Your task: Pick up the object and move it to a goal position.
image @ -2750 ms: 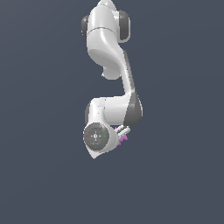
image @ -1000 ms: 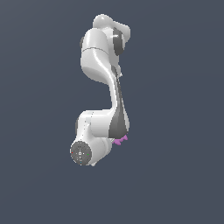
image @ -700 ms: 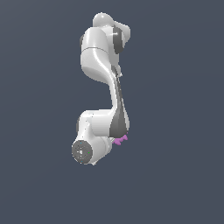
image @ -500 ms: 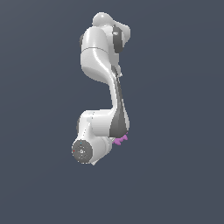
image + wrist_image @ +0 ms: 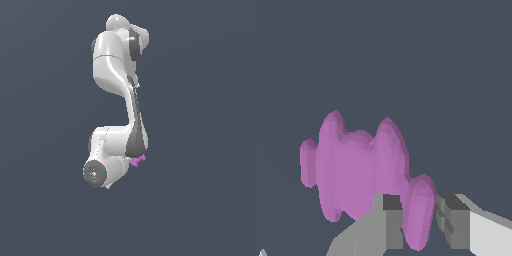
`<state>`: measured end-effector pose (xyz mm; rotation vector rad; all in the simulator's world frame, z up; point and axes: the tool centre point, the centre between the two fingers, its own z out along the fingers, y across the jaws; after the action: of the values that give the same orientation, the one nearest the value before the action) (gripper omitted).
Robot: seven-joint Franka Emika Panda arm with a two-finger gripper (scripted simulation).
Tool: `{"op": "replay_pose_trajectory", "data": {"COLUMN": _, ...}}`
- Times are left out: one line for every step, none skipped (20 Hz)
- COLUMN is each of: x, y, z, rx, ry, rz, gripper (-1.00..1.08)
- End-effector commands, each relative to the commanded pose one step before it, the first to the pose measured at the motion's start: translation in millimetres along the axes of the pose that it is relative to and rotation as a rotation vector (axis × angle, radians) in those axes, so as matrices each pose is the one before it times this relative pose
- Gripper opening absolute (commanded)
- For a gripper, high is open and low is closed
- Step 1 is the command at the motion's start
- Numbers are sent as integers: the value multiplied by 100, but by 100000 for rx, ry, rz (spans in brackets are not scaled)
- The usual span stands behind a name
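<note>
Since a moment ago almost nothing has shifted: the white arm (image 5: 117, 100) keeps the same bent pose, and the purple lump (image 5: 137, 160) still peeks out at the same spot beside its lower end. Against the frame from nearly three seconds back, though, the arm's lower part has swung toward the exterior view's left and dropped a little, while the lump stayed at about the same place.

From outside, only a small bit of the lump shows, touching the arm's lower body on the exterior view's right, just under the dark joint cover. The pincer itself is hidden behind the arm there.

Up close, the wrist view shows the pincer (image 5: 419, 222) with its two grey fingers (image 5: 388, 220) on either side of one rounded lobe of the knobbly lump (image 5: 356, 167). That lobe sits between the pads, which press against it, so the pincer is closed around the lump. Most of the lump bulges out beyond the fingertips, against a plain dark grey background.
</note>
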<state>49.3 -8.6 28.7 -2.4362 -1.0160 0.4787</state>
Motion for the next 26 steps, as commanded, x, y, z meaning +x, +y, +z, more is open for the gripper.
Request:
{"op": "replay_pose_trajectory", "data": {"x": 27, "y": 1, "z": 57, "rx": 24, "ry": -35, "rz": -17, "gripper": -100}}
{"op": "replay_pose_trajectory", "data": {"x": 6, "y": -15, "z": -25, "rx": -96, "ry": 99, "rz": 8, "gripper": -100}}
{"op": "replay_pose_trajectory", "data": {"x": 23, "y": -15, "z": -14, "rx": -126, "ry": 132, "rz": 11, "gripper": -100}}
{"op": "replay_pose_trajectory", "data": {"x": 33, "y": -20, "z": -18, "rx": -175, "ry": 183, "rz": 15, "gripper": -100}}
{"op": "replay_pose_trajectory", "data": {"x": 45, "y": -25, "z": -20, "rx": -224, "ry": 233, "rz": 20, "gripper": -100}}
{"op": "replay_pose_trajectory", "data": {"x": 55, "y": -31, "z": -25, "rx": -278, "ry": 290, "rz": 24, "gripper": -100}}
{"op": "replay_pose_trajectory", "data": {"x": 64, "y": -38, "z": -35, "rx": -339, "ry": 353, "rz": 29, "gripper": -100}}
{"op": "replay_pose_trajectory", "data": {"x": 77, "y": -44, "z": -38, "rx": -394, "ry": 410, "rz": 34, "gripper": -100}}
{"op": "replay_pose_trajectory", "data": {"x": 88, "y": -50, "z": -45, "rx": -453, "ry": 472, "rz": 39, "gripper": -100}}
{"op": "replay_pose_trajectory", "data": {"x": 101, "y": -56, "z": -48, "rx": -509, "ry": 531, "rz": 44, "gripper": -100}}
{"op": "replay_pose_trajectory", "data": {"x": 112, "y": -63, "z": -56, "rx": -572, "ry": 597, "rz": 49, "gripper": -100}}
{"op": "replay_pose_trajectory", "data": {"x": 125, "y": -69, "z": -62, "rx": -634, "ry": 662, "rz": 54, "gripper": -100}}
{"op": "replay_pose_trajectory", "data": {"x": 138, "y": -76, "z": -69, "rx": -699, "ry": 730, "rz": 59, "gripper": -100}}
{"op": "replay_pose_trajectory", "data": {"x": 151, "y": -83, "z": -76, "rx": -764, "ry": 798, "rz": 65, "gripper": -100}}
{"op": "replay_pose_trajectory", "data": {"x": 164, "y": -90, "z": -83, "rx": -831, "ry": 868, "rz": 70, "gripper": -100}}
{"op": "replay_pose_trajectory", "data": {"x": 178, "y": -97, "z": -90, "rx": -899, "ry": 940, "rz": 75, "gripper": -100}}
{"op": "replay_pose_trajectory", "data": {"x": 192, "y": -103, "z": -97, "rx": -968, "ry": 1012, "rz": 80, "gripper": -100}}
{"op": "replay_pose_trajectory", "data": {"x": 208, "y": -110, "z": -103, "rx": -1037, "ry": 1085, "rz": 85, "gripper": -100}}
{"op": "replay_pose_trajectory", "data": {"x": 222, "y": -117, "z": -112, "rx": -1110, "ry": 1161, "rz": 91, "gripper": -100}}
{"op": "replay_pose_trajectory", "data": {"x": 235, "y": -124, "z": -120, "rx": -1176, "ry": 1231, "rz": 95, "gripper": -100}}
{"op": "replay_pose_trajectory", "data": {"x": 241, "y": -125, "z": -121, "rx": -1194, "ry": 1251, "rz": 96, "gripper": -100}}
{"op": "replay_pose_trajectory", "data": {"x": 243, "y": -125, "z": -123, "rx": -1205, "ry": 1263, "rz": 96, "gripper": -100}}
{"op": "replay_pose_trajectory", "data": {"x": 246, "y": -126, "z": -124, "rx": -1214, "ry": 1273, "rz": 95, "gripper": -100}}
{"op": "replay_pose_trajectory", "data": {"x": 249, "y": -126, "z": -125, "rx": -1223, "ry": 1283, "rz": 95, "gripper": -100}}
{"op": "replay_pose_trajectory", "data": {"x": 252, "y": -126, "z": -125, "rx": -1231, "ry": 1291, "rz": 95, "gripper": -100}}
{"op": "replay_pose_trajectory", "data": {"x": 254, "y": -126, "z": -127, "rx": -1240, "ry": 1301, "rz": 94, "gripper": -100}}
